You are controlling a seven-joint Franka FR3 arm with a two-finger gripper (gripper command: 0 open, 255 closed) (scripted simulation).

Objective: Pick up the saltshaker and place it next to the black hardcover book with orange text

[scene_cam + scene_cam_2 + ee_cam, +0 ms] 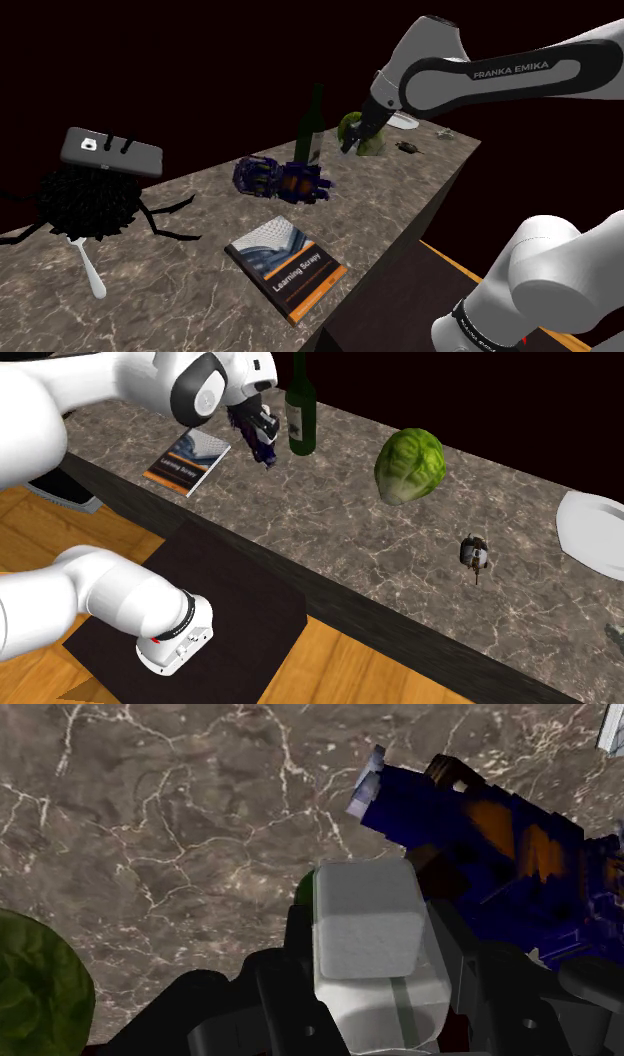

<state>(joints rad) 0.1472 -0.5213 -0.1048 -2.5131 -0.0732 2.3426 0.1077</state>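
White saltshaker (365, 929) | clasped in gripper (367, 949) | over marble counter (180, 824)

plate (597, 534) partly beyond frame edge

A glossy white arm (430, 45) with dark grey joints (one band reads FRANKA EMIKA in small white capitals), ending in plain black fingers (275, 994).

Marble counter (195, 205), book (285, 265), dark bottle (313, 125), blue toy (280, 180), white arm (480, 75) above
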